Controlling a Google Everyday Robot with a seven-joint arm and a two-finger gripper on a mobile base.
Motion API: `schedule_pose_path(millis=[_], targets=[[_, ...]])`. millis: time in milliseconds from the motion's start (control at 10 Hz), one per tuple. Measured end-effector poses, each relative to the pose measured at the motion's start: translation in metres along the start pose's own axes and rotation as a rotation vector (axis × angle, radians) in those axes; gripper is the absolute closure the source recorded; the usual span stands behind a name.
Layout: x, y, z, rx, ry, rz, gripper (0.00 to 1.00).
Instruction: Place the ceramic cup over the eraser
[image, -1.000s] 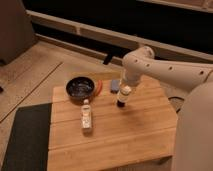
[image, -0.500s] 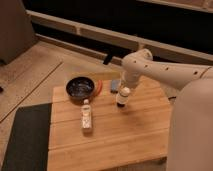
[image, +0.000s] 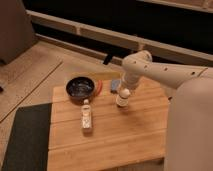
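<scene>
My gripper (image: 125, 89) hangs from the white arm that reaches in from the right, over the middle of the wooden table (image: 125, 135). It is opening and has let go of the small whitish ceramic cup (image: 123, 98), which stands upright and low, right at the table top. The black eraser is almost wholly hidden under the cup; only a dark trace shows at the cup's foot (image: 122, 106).
A flat blue-grey pad (image: 115, 86) lies just behind the cup. A wide black bowl (image: 80, 88) with a red thing (image: 99, 87) beside it stands to the left. A slim clear bottle (image: 87, 116) lies in front of the bowl. A dark mat (image: 25, 137) lies on the floor to the left.
The gripper has lowered the cup down over the black eraser, which showed below the cup before and is now nearly covered.
</scene>
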Motion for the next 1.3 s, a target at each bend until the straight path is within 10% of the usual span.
schedule_pose_path(millis=[300,1300], targets=[[0.0023,-0.0007,0.0050,0.012,0.016,-0.017,0.20],[-0.0018,0.0035,0.0007,-0.004,0.019,-0.028,0.20]])
